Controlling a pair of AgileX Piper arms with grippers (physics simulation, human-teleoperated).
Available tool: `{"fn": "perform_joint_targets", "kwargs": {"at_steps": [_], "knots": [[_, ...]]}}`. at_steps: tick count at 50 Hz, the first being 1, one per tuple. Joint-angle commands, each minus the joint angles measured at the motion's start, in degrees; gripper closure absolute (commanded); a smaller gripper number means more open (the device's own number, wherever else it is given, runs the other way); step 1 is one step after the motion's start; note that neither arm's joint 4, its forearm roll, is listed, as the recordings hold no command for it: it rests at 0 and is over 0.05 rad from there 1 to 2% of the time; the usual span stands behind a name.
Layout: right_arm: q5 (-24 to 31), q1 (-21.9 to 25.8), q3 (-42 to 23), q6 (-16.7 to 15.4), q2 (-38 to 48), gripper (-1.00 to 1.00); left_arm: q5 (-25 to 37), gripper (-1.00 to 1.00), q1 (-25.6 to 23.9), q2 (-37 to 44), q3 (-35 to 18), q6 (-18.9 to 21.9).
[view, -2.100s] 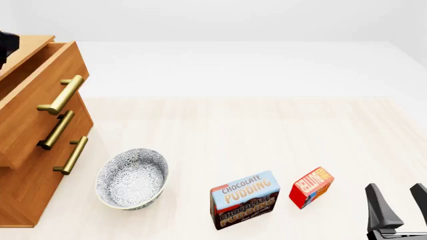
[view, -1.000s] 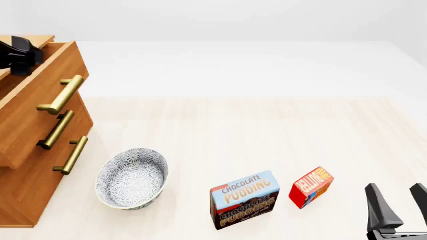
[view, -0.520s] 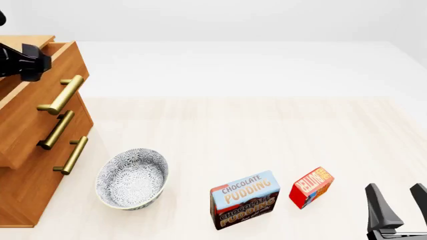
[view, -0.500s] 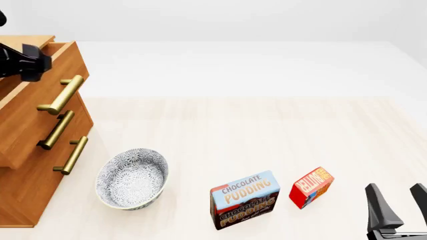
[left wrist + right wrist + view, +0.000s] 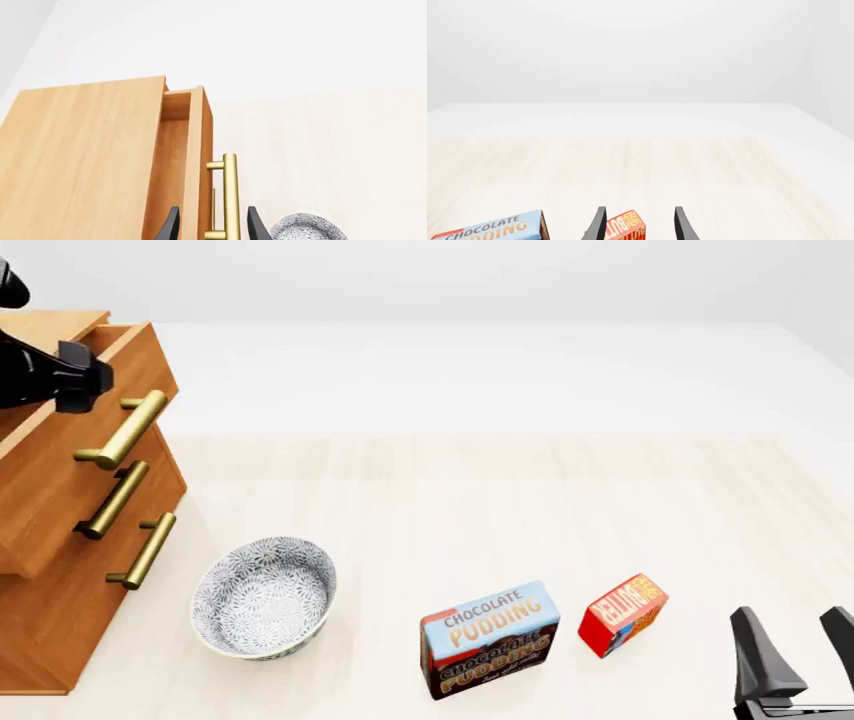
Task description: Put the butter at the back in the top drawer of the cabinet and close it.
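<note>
The butter (image 5: 622, 615), a small red-orange box, stands on the table near the front right; in the right wrist view the butter (image 5: 625, 228) lies just ahead, between the fingers' lines. My right gripper (image 5: 790, 625) is open, a little to the right of the box and not touching it. The cabinet (image 5: 54, 580) stands at the left with its top drawer (image 5: 74, 455) pulled partly out. My left gripper (image 5: 80, 375) hangs open over the top drawer's front edge; in its wrist view the left gripper (image 5: 211, 227) straddles the top drawer's front (image 5: 200, 150) and brass handle (image 5: 230, 195).
A blue-and-brown chocolate pudding box (image 5: 489, 640) stands left of the butter. A patterned grey bowl (image 5: 263, 597) sits in front of the cabinet's lower drawers. Light wooden tabletop (image 5: 507, 500) stretches behind these things to a white back area.
My left gripper has come in from the far left and moved right, over the top drawer's front edge. The right gripper, the butter and the drawer have not moved.
</note>
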Motion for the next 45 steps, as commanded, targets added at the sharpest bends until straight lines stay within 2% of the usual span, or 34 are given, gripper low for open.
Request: {"fn": "perform_joint_targets", "kwargs": {"at_steps": [1, 45], "knots": [[0.0, 0.0, 0.0, 0.0, 0.0, -1.0, -0.8, -1.0, 0.2, 0.3, 0.9, -0.2], [0.0, 0.0, 0.0, 0.0, 0.0, -1.0, -3.7, -1.0, 0.9, 1.6, 4.1, -0.4]]}}
